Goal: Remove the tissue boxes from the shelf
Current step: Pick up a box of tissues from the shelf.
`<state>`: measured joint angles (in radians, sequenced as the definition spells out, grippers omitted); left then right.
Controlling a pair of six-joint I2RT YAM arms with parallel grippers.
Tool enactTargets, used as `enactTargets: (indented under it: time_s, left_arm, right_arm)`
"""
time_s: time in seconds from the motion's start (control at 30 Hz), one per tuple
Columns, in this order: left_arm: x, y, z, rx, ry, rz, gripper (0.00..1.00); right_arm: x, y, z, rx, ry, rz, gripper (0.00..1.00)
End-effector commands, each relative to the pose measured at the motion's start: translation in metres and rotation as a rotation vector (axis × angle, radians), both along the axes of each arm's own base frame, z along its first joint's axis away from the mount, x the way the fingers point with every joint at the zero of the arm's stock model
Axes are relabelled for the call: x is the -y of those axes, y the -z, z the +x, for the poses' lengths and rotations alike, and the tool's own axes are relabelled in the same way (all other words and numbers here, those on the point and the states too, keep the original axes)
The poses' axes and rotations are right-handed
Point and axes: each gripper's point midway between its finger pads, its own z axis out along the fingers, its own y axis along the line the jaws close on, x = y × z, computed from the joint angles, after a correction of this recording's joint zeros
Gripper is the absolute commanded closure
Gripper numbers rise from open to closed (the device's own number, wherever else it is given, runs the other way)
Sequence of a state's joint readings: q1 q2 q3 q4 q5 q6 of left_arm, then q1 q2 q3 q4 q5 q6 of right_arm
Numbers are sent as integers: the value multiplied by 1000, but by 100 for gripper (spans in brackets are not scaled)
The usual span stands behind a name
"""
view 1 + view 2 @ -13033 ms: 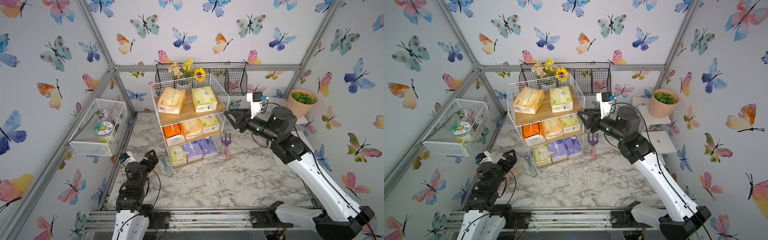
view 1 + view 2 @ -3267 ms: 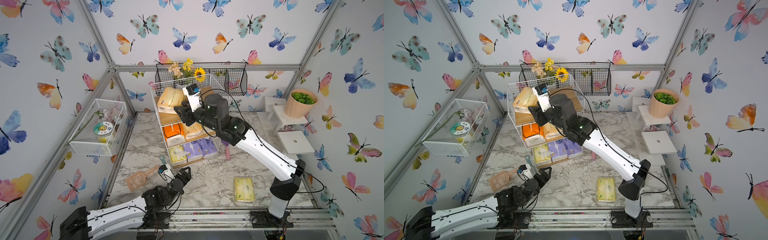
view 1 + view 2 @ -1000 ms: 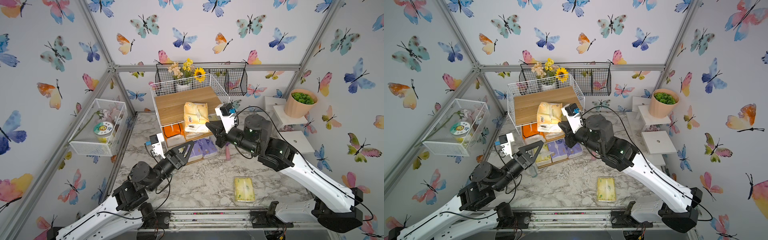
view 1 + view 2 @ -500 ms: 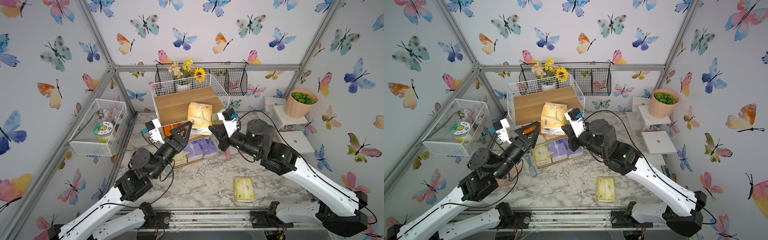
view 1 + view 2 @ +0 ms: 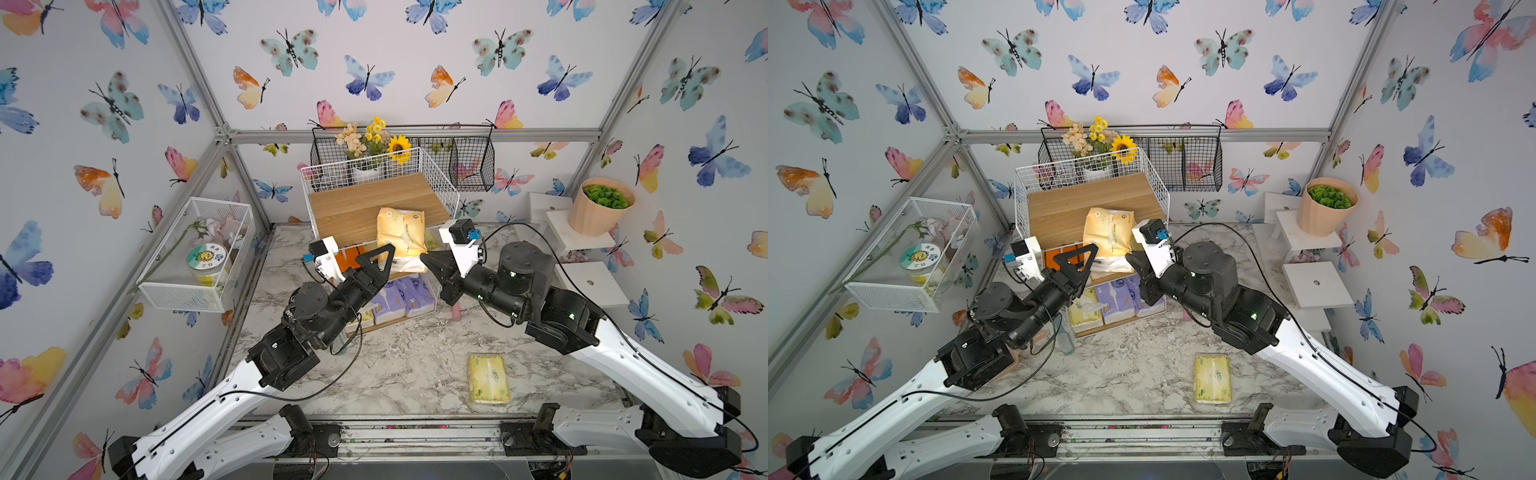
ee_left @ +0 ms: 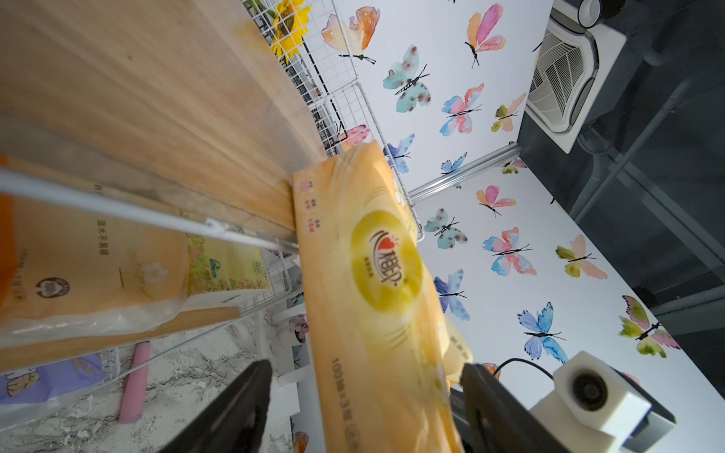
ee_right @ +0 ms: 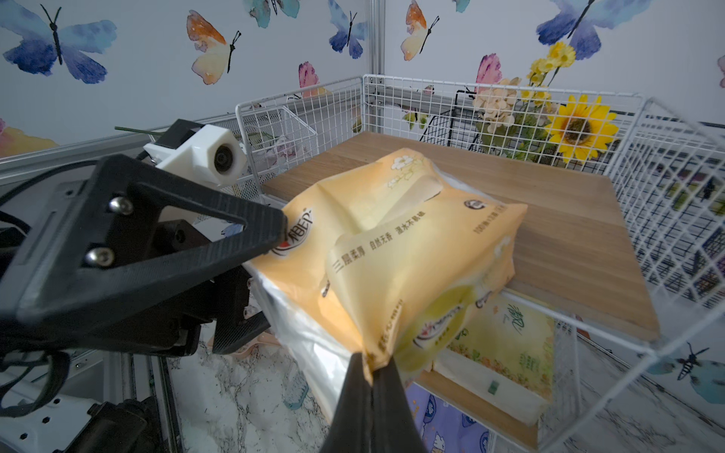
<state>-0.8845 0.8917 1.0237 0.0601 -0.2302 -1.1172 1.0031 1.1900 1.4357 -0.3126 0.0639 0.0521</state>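
A peach-yellow tissue pack juts over the front edge of the shelf's top board. My right gripper is shut on a pinch of its wrapper at the near corner. My left gripper is open, its fingers straddling the pack's other end with a gap on one side. An orange pack and a yellow-green pack lie on the middle board. Purple packs lie on the bottom board. Another yellow pack rests on the table.
Black wire baskets with flowers hang behind the shelf. A white mesh box is fixed on the left wall. A potted plant and white steps stand at the right. A pink tool lies beside the shelf.
My left gripper has risen from near the table to the top board's front edge and narrowed its jaws around the pack. The right gripper has moved sideways and shut, and now pinches the pack.
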Motion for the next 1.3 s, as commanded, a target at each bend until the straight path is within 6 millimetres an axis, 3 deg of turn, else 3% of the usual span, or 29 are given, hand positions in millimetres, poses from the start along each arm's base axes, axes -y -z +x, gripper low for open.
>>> enactTargets:
  time_s: [0.0, 0.2, 0.37, 0.4, 0.57, 0.67, 0.83, 0.93, 1.07, 1.2, 1.27]
  left_arm:
    - [9, -18, -4, 54, 70, -50, 29]
    - [18, -18, 1, 61, 101, -69, 38]
    - [23, -11, 1, 53, 121, -84, 56]
    - [24, -9, 1, 50, 125, -85, 61]
    - [26, -7, -3, 60, 149, -90, 72]
    - [30, -5, -8, 80, 182, -73, 75]
    - [43, 8, -28, 97, 212, -19, 76]
    - [53, 29, -46, 80, 215, 41, 76]
    - [58, 72, -66, 9, 197, 95, 76]
    - [57, 132, -78, -114, 179, 142, 76]
    - [58, 173, -82, -210, 189, 156, 76]
  right_arm:
    - [6, -6, -5, 20, 1, 21, 98]
    - [8, -2, -6, 7, 4, 15, 98]
    - [11, -2, -6, -2, 17, 19, 98]
    - [13, -3, -5, -5, 25, 24, 95]
    - [23, -6, -6, -18, 56, 49, 61]
    - [31, -10, -10, -24, 65, 75, 51]
    - [52, -21, -22, -40, 76, 158, 42]
    - [67, -23, -25, -42, 104, 192, 41]
    - [82, -20, -26, -51, 149, 220, 41]
    - [87, -9, -22, -71, 187, 206, 41]
    - [89, -1, -17, -80, 223, 190, 41]
